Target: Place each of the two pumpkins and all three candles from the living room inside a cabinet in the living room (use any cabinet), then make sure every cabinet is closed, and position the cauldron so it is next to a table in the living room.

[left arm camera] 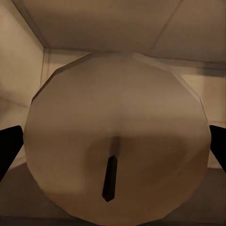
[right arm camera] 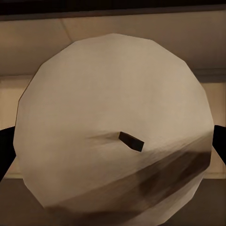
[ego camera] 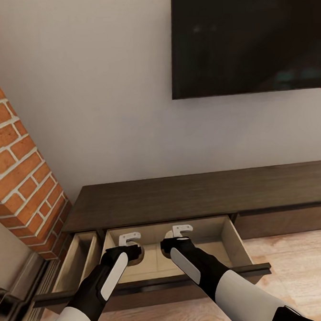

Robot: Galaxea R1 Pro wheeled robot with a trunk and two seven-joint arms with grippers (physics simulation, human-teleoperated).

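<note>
Two grippers reach down side by side into the wide middle drawer (ego camera: 228,237) of the low dark-brown wooden cabinet (ego camera: 201,196). The left gripper (ego camera: 130,240) points down into the drawer's left half. In the left wrist view a stubby tan-beige candle with a dark wick (left arm camera: 115,141) sits between the two black fingers (left arm camera: 9,146), one at each side of it. They appear to be clamped on it, though the contact itself is at the frame's edges. The right gripper (ego camera: 182,231) hangs over the drawer's middle in the same pose. In the right wrist view a second tan-beige candle with a short dark wick (right arm camera: 113,127) is framed by that gripper's black fingers (right arm camera: 219,141) at either side, so it too looks gripped. Both candles are inside the drawer, seen end-on against its pale wooden floor and walls.

Both forearms, black with white panels, slope forward and downward from the bottom of the head view. They slant in toward each other, with the wrists bent so the white finger housings stand just above the drawer's floor. The right arm's white upper sleeve comes in from the lower right, the left arm's from the lower left.

A narrower drawer (ego camera: 79,259) to the left also stands pulled out. Beside it rises a red brick chimney breast (ego camera: 18,180). Above the cabinet a large black wall-mounted screen (ego camera: 247,34) hangs on the grey wall, and pale wooden floorboards (ego camera: 302,275) lie to the right.
</note>
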